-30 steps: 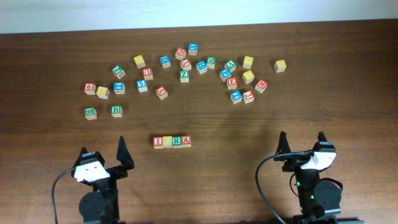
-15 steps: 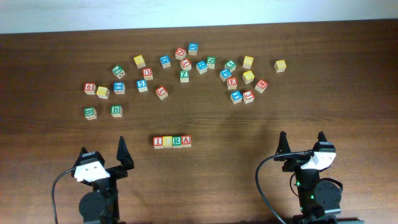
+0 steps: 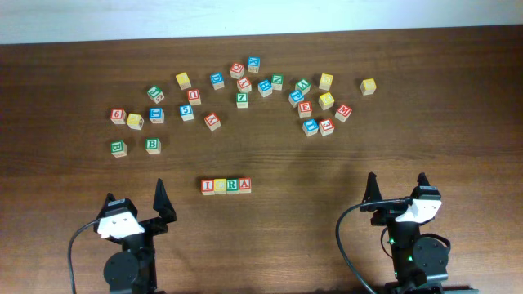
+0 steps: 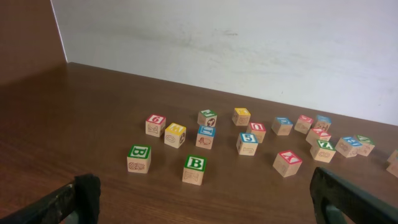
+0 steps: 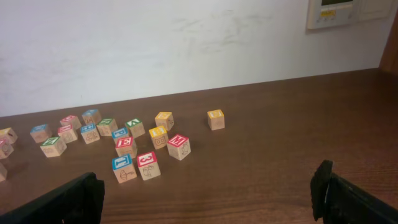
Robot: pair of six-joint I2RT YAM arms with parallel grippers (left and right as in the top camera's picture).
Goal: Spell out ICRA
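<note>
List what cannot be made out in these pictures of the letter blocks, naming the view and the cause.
- Overhead: the second letter in the row of four blocks is too small to read.
- Both wrist views: that row lies outside the frame.
- Left wrist: a block at the right edge is cut off.
- Right wrist: the wall panel is cut by the top edge; its display is unreadable.

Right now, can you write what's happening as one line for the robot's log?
left claw open, empty | right claw open, empty | block row: four touching, I, yellow one unreadable, R, A | other blocks scattered beyond
</note>
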